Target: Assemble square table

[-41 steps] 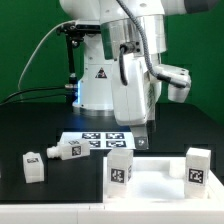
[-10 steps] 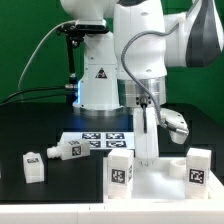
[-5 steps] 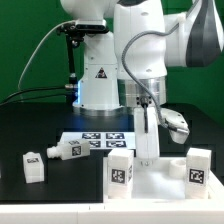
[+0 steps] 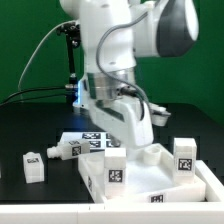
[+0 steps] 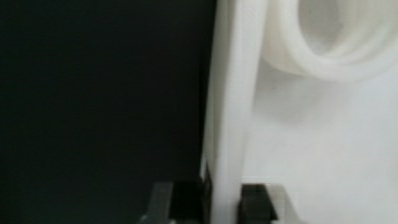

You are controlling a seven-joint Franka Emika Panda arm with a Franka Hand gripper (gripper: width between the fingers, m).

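The claw (image 5: 217, 203) is pinching the rim of the large white plastic square slab (image 4: 150, 184) beside a tagged white block leg (image 4: 116, 168).

1 sq table slab (image 4: 150, 180), 4 legs (image 4: 115, 168) (image 4: 184, 152) (image 4: 33, 166) (image 4: 62, 150), 1 marker board (image 4: 85, 140)

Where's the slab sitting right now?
Exterior view: the slab lies at the lower right, just in front of the marker board, with two loose legs toward that view's left. The fingers straddle its rim.
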